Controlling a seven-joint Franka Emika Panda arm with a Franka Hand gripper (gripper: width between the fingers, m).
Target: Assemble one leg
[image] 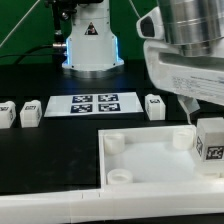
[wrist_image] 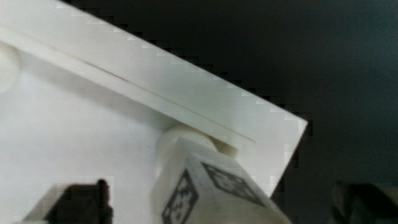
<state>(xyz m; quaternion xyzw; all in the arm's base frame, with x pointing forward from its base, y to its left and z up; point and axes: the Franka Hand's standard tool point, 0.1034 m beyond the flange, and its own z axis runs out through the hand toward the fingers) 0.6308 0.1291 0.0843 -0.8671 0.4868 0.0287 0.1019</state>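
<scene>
One leg (image: 211, 140), a small white block with black-and-white tags, stands at the near corner of the large white panel (image: 150, 168) on the exterior view's right. My gripper (image: 203, 115) hangs right over it. In the wrist view the leg (wrist_image: 214, 185) sits between the two dark fingers (wrist_image: 82, 203), with a gap on each side, at the panel's (wrist_image: 107, 120) corner. The jaws are open and not touching the leg. Three more legs lie on the black table: two (image: 29, 113) at the exterior view's left and one (image: 155, 105) beside the marker board.
The marker board (image: 95, 103) lies flat on the table behind the panel. The arm's base (image: 90, 45) stands at the back. A white edge strip (image: 50, 205) runs along the front.
</scene>
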